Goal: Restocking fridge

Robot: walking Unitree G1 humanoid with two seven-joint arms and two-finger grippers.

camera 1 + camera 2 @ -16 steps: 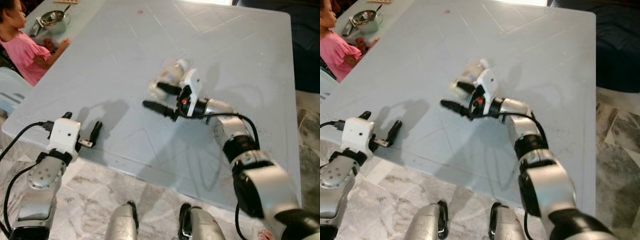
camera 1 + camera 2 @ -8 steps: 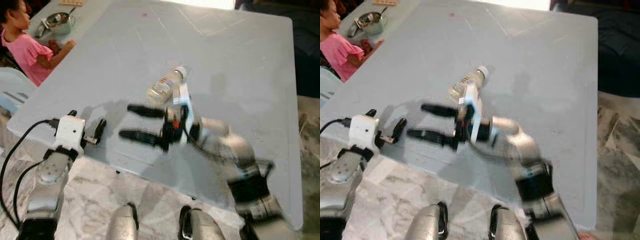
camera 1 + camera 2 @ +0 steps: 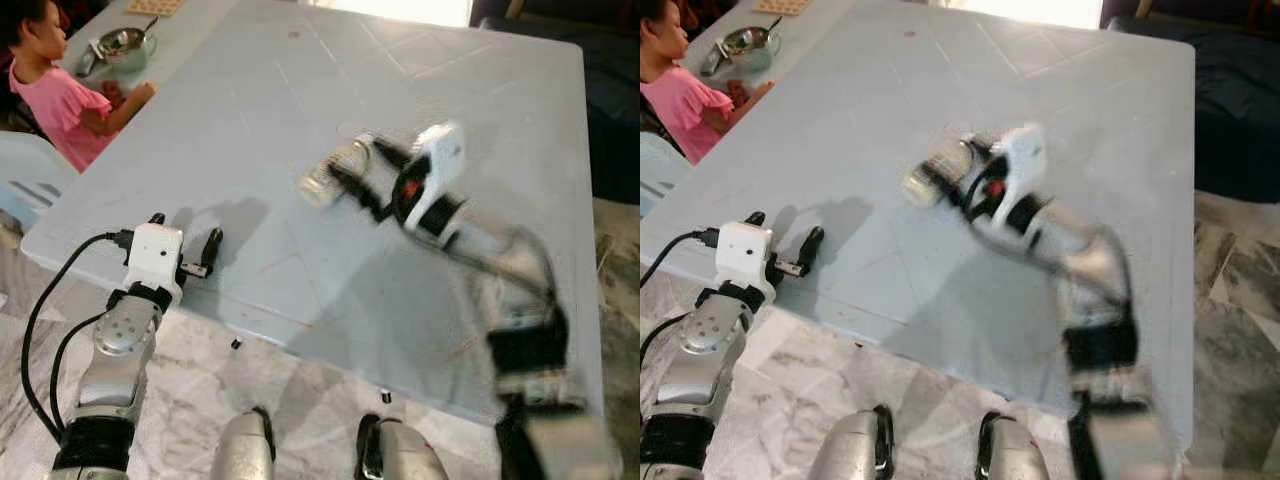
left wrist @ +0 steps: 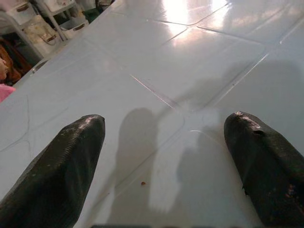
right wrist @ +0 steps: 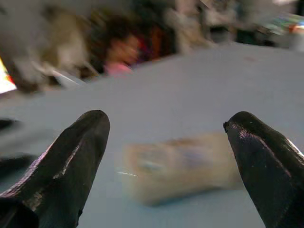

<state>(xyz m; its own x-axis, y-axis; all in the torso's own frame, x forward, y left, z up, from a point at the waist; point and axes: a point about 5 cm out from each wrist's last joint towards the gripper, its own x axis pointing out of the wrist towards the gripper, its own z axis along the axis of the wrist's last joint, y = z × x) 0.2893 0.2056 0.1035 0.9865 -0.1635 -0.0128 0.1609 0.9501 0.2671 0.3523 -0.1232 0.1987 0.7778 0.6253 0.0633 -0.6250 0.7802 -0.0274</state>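
A small clear bottle [image 3: 333,172] with a pale label lies on its side in the middle of the grey-blue table [image 3: 250,90]. My right gripper [image 3: 366,176] reaches across the table to the bottle's right end, blurred by motion. It is open. In the right wrist view the blurred bottle [image 5: 180,164] lies ahead between the two spread fingers [image 5: 71,161]; I cannot tell whether they touch it. My left gripper [image 3: 188,234] hovers open over the table's near left edge, with bare tabletop between its fingers [image 4: 61,166].
A person in a pink top [image 3: 62,95] sits at the far left beside a metal bowl [image 3: 122,42]. A pale blue chair [image 3: 22,175] stands at the left. Dark furniture [image 3: 612,110] lies beyond the table's right edge. Marble floor [image 3: 300,400] is below.
Half a second ago my right gripper had swung back toward the table's near edge, away from the bottle; now it is out at the bottle again. The left arm has barely moved.
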